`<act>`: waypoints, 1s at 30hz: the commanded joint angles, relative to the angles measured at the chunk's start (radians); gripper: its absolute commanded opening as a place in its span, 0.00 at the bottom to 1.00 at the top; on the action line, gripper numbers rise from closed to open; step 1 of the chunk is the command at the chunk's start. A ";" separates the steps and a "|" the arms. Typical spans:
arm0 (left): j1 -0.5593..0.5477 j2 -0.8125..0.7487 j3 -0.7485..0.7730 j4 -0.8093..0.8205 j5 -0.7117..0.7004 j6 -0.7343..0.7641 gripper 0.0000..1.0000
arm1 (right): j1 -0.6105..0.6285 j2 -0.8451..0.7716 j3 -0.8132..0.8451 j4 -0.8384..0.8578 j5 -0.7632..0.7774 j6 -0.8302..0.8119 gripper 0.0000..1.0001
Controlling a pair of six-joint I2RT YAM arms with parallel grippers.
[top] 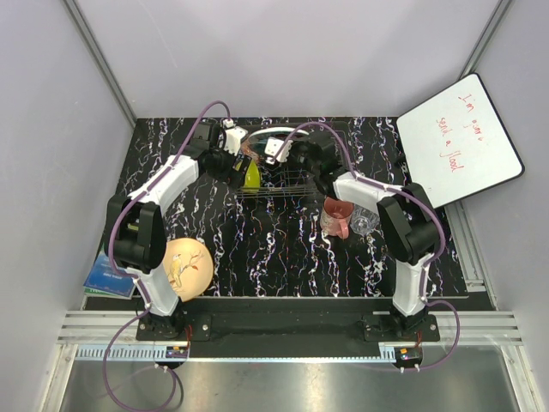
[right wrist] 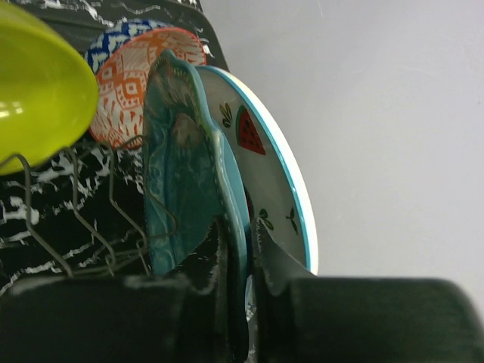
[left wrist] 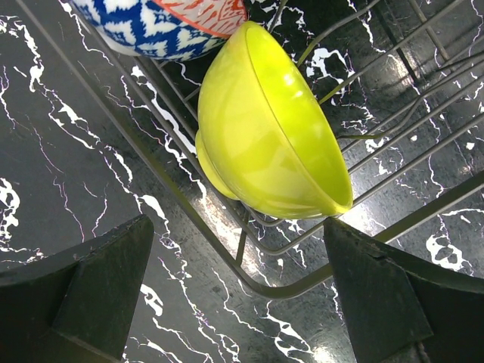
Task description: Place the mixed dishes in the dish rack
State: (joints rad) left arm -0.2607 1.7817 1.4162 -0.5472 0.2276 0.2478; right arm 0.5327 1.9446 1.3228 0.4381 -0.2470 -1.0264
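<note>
Gripping the teal plate [right wrist: 178, 174] by its rim with the right claw [right wrist: 240, 234], upright in the dish rack [top: 283, 187] beside the white plate with red slices [right wrist: 261, 162]; hovering the left claw [left wrist: 238, 227], spread empty, over the racked lime-yellow bowl [left wrist: 272, 128]. Could topple both plates if released unseated.

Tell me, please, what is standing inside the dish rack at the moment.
The rack holds a yellow bowl, a patterned bowl, a teal plate gripped by the right tool, and a white plate with watermelon slices. The plates hide whatever is behind them.
</note>
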 commanded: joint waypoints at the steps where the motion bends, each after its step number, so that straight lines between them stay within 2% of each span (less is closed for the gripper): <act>1: -0.002 -0.019 -0.014 -0.080 0.018 0.030 0.99 | 0.020 0.028 0.076 0.201 0.011 0.046 0.26; 6: -0.002 -0.013 -0.014 -0.079 0.015 0.034 0.99 | 0.024 0.033 0.075 0.215 0.015 0.045 0.42; 8: 0.000 -0.011 -0.016 -0.082 0.013 0.038 0.99 | 0.029 0.024 0.064 0.237 0.021 0.037 0.53; 11: 0.000 -0.010 -0.017 -0.082 0.007 0.039 0.99 | 0.033 0.004 0.049 0.243 0.040 0.016 0.57; 12: 0.000 -0.010 -0.016 -0.082 0.007 0.038 0.99 | 0.035 -0.010 0.041 0.255 0.052 0.009 0.63; 14: 0.001 -0.013 -0.016 -0.082 0.006 0.038 0.99 | 0.036 -0.027 0.017 0.267 0.066 -0.007 0.66; 16: 0.000 -0.019 -0.014 -0.085 0.000 0.038 0.99 | 0.042 -0.055 0.001 0.278 0.087 -0.029 0.73; 17: 0.001 -0.021 -0.014 -0.086 -0.001 0.042 0.99 | 0.046 -0.065 -0.019 0.283 0.095 -0.037 0.77; 18: 0.001 -0.025 -0.013 -0.088 -0.002 0.045 0.99 | 0.050 -0.091 -0.028 0.281 0.115 -0.046 0.99; 25: 0.006 -0.065 0.004 -0.128 -0.025 0.070 0.99 | 0.084 -0.234 -0.143 0.243 0.175 -0.058 1.00; 30: 0.008 -0.102 0.027 -0.166 -0.037 0.085 0.99 | 0.113 -0.318 -0.209 0.226 0.276 -0.029 1.00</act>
State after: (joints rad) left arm -0.2531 1.7462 1.4158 -0.5938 0.2005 0.2970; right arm 0.6228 1.7180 1.1500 0.6239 -0.0803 -1.0706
